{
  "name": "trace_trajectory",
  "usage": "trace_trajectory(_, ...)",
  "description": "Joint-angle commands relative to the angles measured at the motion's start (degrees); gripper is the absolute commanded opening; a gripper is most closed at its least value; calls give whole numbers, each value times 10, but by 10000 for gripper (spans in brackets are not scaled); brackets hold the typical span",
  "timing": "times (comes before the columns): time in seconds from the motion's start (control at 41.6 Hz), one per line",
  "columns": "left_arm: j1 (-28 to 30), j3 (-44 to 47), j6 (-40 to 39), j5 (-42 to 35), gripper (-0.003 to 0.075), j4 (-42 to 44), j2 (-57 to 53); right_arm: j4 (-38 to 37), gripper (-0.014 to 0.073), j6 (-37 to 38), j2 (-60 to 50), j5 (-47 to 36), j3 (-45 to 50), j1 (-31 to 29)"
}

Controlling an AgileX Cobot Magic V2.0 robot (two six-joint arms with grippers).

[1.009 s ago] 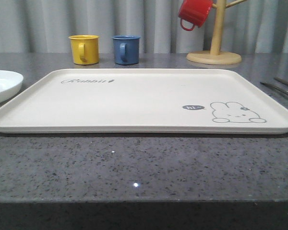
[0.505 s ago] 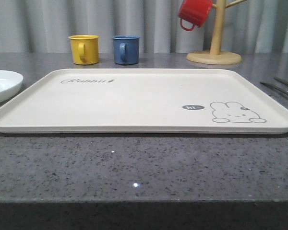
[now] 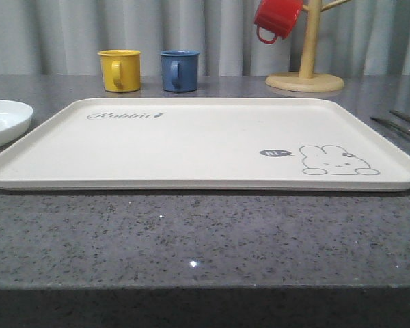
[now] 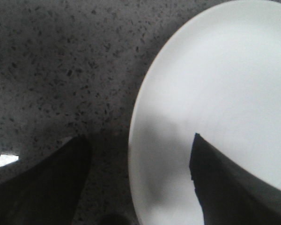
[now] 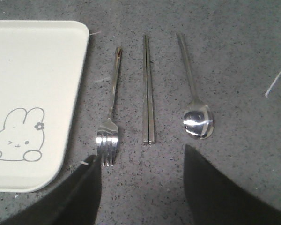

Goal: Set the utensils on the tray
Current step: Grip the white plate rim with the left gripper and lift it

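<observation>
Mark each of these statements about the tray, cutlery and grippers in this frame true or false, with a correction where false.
1. The tray carries nothing. True.
2. The fork lies between the tray and the chopsticks. True.
3. The spoon rests on the tray. False: it lies on the countertop, beyond the chopsticks.
4. The left gripper is shut on the plate. False: it is open, one finger over the plate, the other over the countertop.
5. The red mug stands beside the blue mug. False: it hangs on the mug tree.
</observation>
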Motion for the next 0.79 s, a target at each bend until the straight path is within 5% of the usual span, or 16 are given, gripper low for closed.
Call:
trace_trajectory(0.0, 1, -20, 3, -2, 412, -22, -11, -2, 424, -6, 3, -46, -15, -1)
trace_trajectory(0.36, 1, -36, 16, 17, -8, -19, -8, -2, 424, -6, 3, -46, -15, -1)
trace_trajectory(0.601, -16, -103, 43, 113, -18, -82, -14, -2, 424, -6, 3, -46, -15, -1)
trace_trajectory(0.769, -99, -140, 74, 158, -18, -128, -14, -2, 424, -6, 3, -46, -15, -1)
